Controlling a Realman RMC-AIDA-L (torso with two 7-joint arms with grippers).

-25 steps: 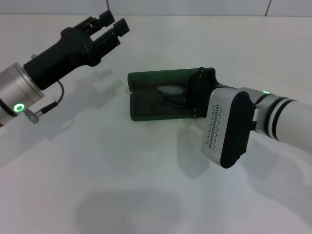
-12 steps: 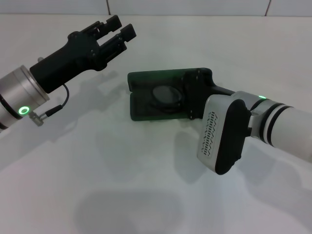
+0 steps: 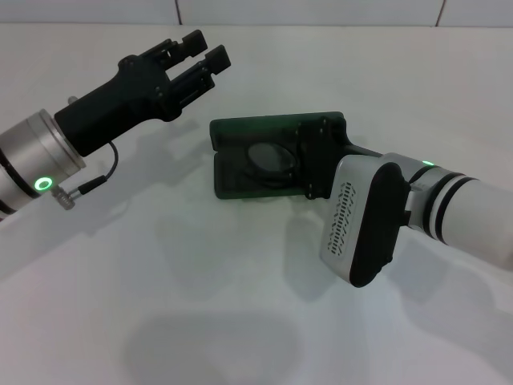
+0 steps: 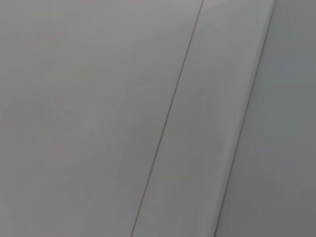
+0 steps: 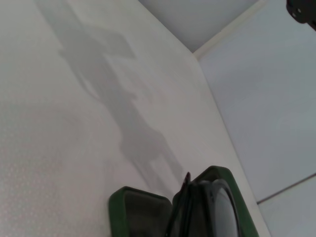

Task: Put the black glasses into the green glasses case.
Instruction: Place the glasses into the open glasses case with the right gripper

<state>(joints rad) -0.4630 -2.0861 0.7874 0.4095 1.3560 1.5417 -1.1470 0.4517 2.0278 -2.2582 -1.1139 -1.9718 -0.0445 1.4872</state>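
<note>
The green glasses case (image 3: 240, 164) lies open in the middle of the white table, its lid standing up at the far side. The black glasses (image 3: 271, 158) lie in its tray; one lens shows, and the rest is hidden under my right gripper (image 3: 317, 156), which sits over the case's right end. The right wrist view shows the case (image 5: 140, 212) and a lens (image 5: 222, 207) close up. My left gripper (image 3: 204, 54) hangs open and empty above the table, up and to the left of the case.
The white table (image 3: 200, 305) runs to a tiled wall at the back. The left wrist view shows only wall tiles. A corner of the left gripper (image 5: 302, 10) shows in the right wrist view.
The glasses' lens has turned from edge-on to flat in the case. My right arm has slid slightly left. My left gripper has moved right, towards the case.
</note>
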